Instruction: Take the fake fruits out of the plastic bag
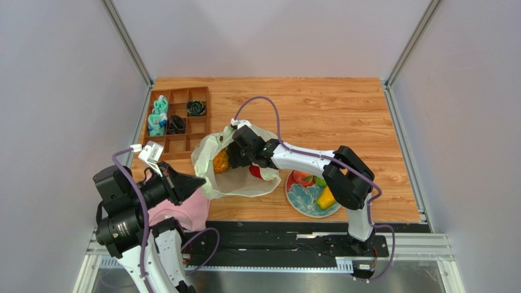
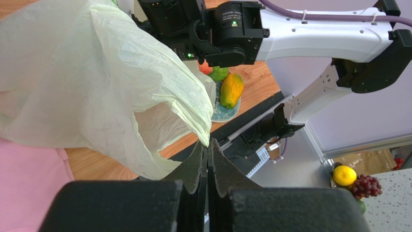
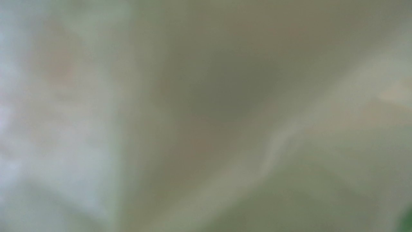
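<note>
On the wooden desk point(image 1: 342, 110), the left end effector point(image 2: 208, 147) is clamped on the near rim of the plastic bag point(image 2: 121, 87) while the right end effector point(image 1: 237, 154), whether apart or together I cannot tell, reaches inside it among the fake fruits point(image 1: 221, 160), so holding that rim taut and high should ease the grasp.

Plastic bag point(image 1: 241, 183) mid-desk point(image 1: 342, 110): fake fruits point(image 1: 220, 161) inside it, compartment tray point(image 1: 177, 144) behind-left, pink cloth point(image 1: 183, 213) near-left, plate point(image 1: 299, 196) carrying mango point(image 1: 326, 198) to its right.

Top view is lit evenly, shadows kept soft; right wrist view gets totally blurred by plastic bag point(image 3: 203, 116).
</note>
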You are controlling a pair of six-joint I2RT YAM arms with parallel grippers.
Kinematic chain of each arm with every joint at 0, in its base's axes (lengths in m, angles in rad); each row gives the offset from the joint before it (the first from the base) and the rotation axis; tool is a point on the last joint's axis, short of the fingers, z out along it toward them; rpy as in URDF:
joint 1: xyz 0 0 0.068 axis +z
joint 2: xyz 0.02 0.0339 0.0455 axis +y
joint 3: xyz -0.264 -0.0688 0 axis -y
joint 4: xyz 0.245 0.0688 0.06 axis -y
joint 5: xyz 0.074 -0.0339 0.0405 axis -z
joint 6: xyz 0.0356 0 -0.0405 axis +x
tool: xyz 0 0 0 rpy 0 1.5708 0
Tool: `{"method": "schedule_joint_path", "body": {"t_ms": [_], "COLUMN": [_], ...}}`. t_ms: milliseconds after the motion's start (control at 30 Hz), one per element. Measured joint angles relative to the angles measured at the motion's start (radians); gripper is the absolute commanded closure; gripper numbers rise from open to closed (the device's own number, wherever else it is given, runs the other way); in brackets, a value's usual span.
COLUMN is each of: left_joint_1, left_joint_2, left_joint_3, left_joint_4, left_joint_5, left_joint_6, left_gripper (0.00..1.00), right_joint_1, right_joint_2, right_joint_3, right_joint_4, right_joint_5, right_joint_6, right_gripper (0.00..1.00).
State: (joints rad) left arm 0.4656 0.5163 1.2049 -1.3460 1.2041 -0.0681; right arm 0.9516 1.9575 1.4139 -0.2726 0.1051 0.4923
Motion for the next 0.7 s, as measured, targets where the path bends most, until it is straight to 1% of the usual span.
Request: {"method": "schedule_joint_path", "body": {"t_ms": [267, 400, 700], "left_joint_1": [0.0, 0.0, 0.0], "left_joint_2": [-0.002, -0.002, -0.001], "left_joint_3": [0.019, 0.045, 0.045], "left_joint_4": [-0.006, -0.005, -0.006], "left_joint_5": [-0.001, 0.002, 0.003], "left_joint_6": [0.036, 0.057, 0.06], "left_gripper": [1.0, 1.0, 1.0], "right_joint_1": [-0.01, -0.013, -0.013], "right_joint_2": [0.0, 0.0, 0.023], "right_joint_3": [0.003, 0.028, 0.055], "right_joint_4": [0.002, 0.003, 0.032], "right_joint_5": [0.004, 0.008, 0.009], "right_joint_6": [-0.008, -0.015, -0.03], "right_gripper": [0.48, 0.59, 0.59]}}
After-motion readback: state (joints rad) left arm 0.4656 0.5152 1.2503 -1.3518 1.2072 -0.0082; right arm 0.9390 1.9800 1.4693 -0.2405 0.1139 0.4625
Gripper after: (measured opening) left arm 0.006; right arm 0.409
